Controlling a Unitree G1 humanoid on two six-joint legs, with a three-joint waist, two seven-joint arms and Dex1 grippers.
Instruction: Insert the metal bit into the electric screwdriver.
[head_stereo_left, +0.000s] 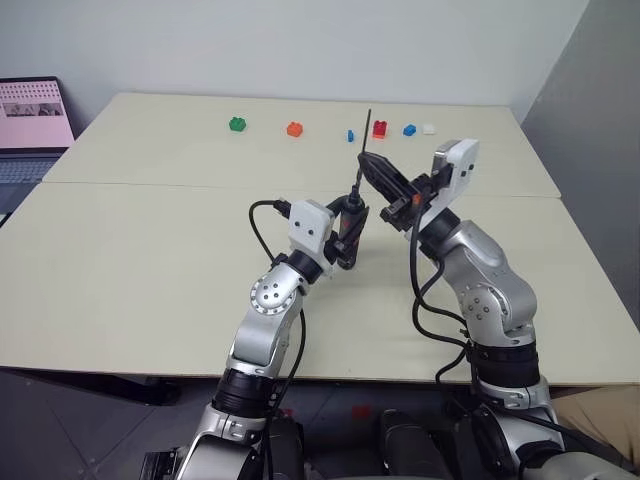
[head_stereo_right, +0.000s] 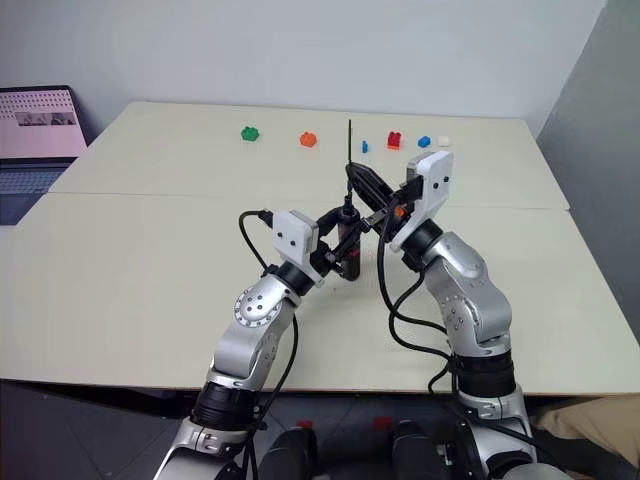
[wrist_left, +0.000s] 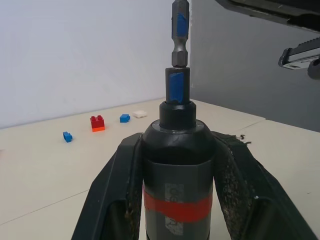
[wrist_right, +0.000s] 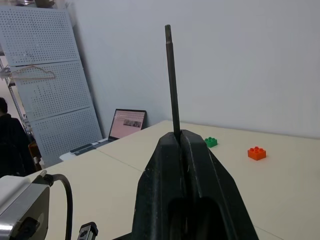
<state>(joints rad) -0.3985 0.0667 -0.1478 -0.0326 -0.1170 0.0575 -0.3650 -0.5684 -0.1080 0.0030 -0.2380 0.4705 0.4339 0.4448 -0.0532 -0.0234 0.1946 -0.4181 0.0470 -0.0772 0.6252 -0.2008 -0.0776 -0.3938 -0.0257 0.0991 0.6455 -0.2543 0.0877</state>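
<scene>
My left gripper (head_stereo_left: 347, 236) is shut on the electric screwdriver (wrist_left: 177, 145), a black body with a red band held upright above the table's middle. Its blue-marked tip (wrist_left: 177, 87) points up. My right gripper (head_stereo_left: 364, 158) is shut on the metal bit (wrist_right: 172, 80), a thin dark rod held upright just above the screwdriver. The bit's upper part (head_stereo_left: 369, 125) rises past the fingertips. Its lower hex end (wrist_left: 180, 35), with a blue mark, stands in line with the tip and meets its mouth. How deep it sits I cannot tell.
Small bricks lie in a row at the table's far side: green (head_stereo_left: 237, 124), orange (head_stereo_left: 294, 128), blue, red (head_stereo_left: 380, 128), blue (head_stereo_left: 409, 130), white (head_stereo_left: 429, 128). A laptop (head_stereo_left: 30, 125) stands off the far left corner. A person (wrist_right: 7, 135) is by a pegboard (wrist_right: 45, 75).
</scene>
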